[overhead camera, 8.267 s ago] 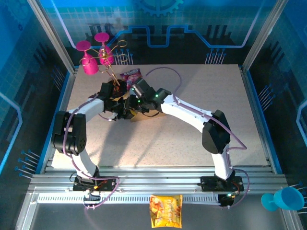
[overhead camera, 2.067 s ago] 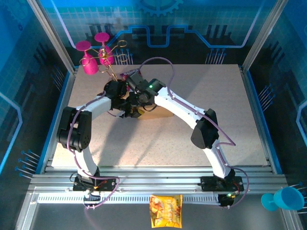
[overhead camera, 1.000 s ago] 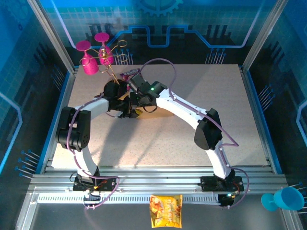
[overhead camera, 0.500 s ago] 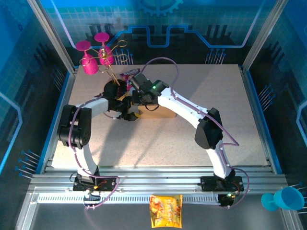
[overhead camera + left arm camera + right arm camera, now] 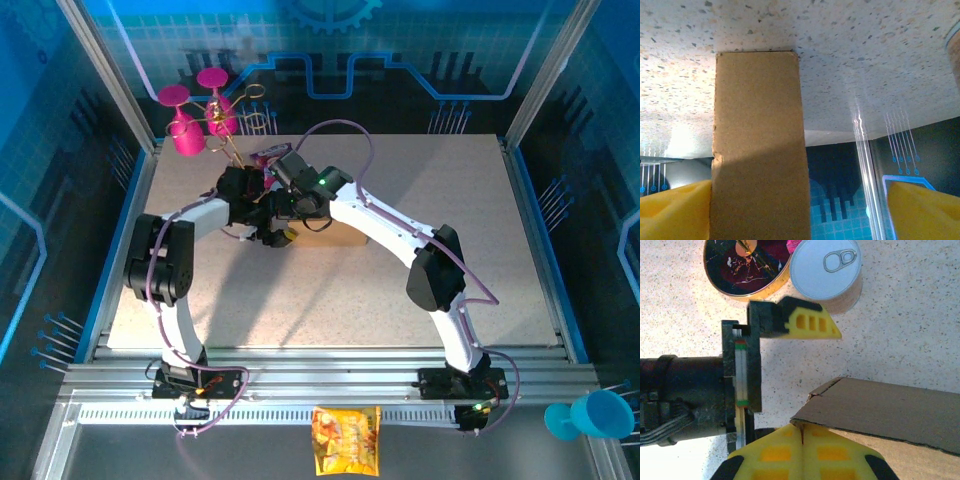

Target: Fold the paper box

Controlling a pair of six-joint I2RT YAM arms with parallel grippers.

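Note:
The paper box (image 5: 328, 236) is plain brown cardboard lying at the table's back left, between both arms. In the left wrist view one of its panels (image 5: 757, 150) stands upright between my left gripper's (image 5: 800, 215) widely spread yellow fingertips (image 5: 670, 212), close to the left one. My left gripper (image 5: 274, 232) is open at the box's left end. My right gripper (image 5: 802, 429) is shut, its yellow tips pressed together at the box's (image 5: 890, 405) near corner edge. In the top view the right gripper (image 5: 295, 210) comes down on the box from behind.
A silver-lidded tin can (image 5: 826, 270) and a round dark purple tin (image 5: 747, 262) stand just beyond the box. Pink goblets (image 5: 190, 120) and a gold wire rack sit at the back left corner. An orange snack packet (image 5: 346, 440) and blue cup (image 5: 590, 415) lie off the table in front.
My left gripper has opened wide and shifted slightly at the box's left end. The right gripper has closed at the box; more of the brown box shows.

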